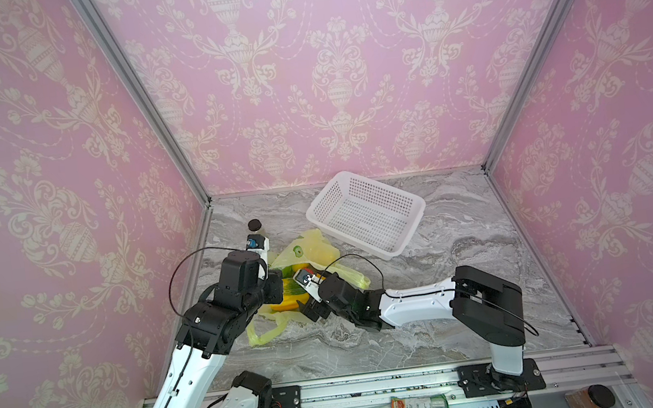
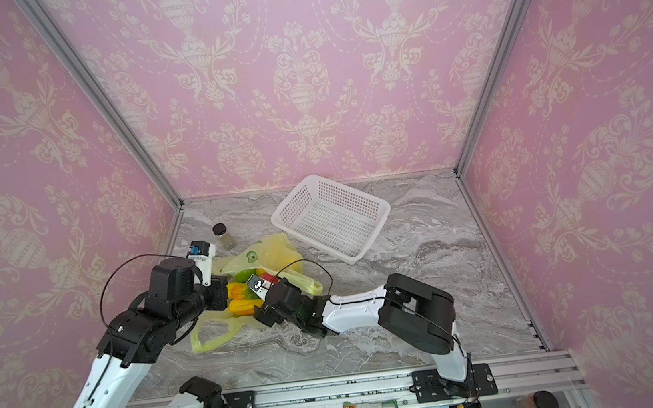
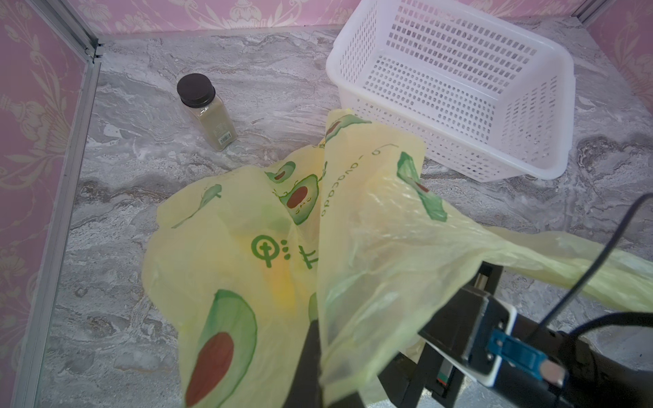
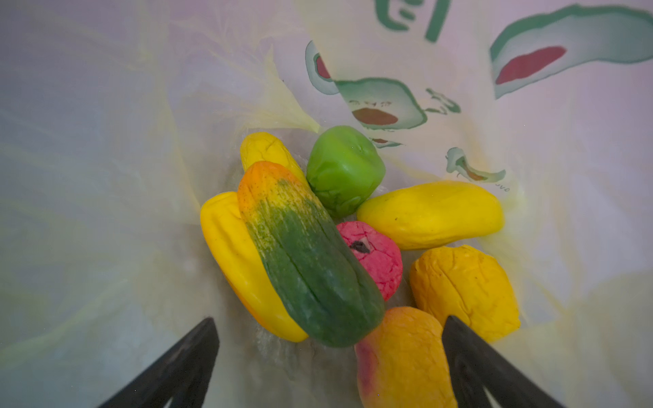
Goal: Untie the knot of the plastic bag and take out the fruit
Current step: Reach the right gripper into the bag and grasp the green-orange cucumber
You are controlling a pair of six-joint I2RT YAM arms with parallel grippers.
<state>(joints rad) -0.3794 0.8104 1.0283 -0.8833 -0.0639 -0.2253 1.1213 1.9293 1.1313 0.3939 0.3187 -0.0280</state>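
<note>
The plastic bag [image 1: 313, 248] is lying just beside the white perforated basket [image 1: 327, 203], on the side facing the robot, with its mouth gaping. The left gripper [image 3: 312, 339] is clamping the bag's film, jaws together. The right gripper [image 4: 328, 318] is reaching inside the bag with its jaws wide apart, gripping nothing. The fruit [image 4: 431, 212] is sitting piled at the bag's bottom.

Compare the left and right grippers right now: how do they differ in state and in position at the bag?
The left gripper is shut, pinching the film of the plastic bag; the right gripper is open and holds nothing. The left gripper sits at the bag's edge, outside; the right gripper reaches inside, jaws spread over the fruit. Both work on the same bag.
</note>
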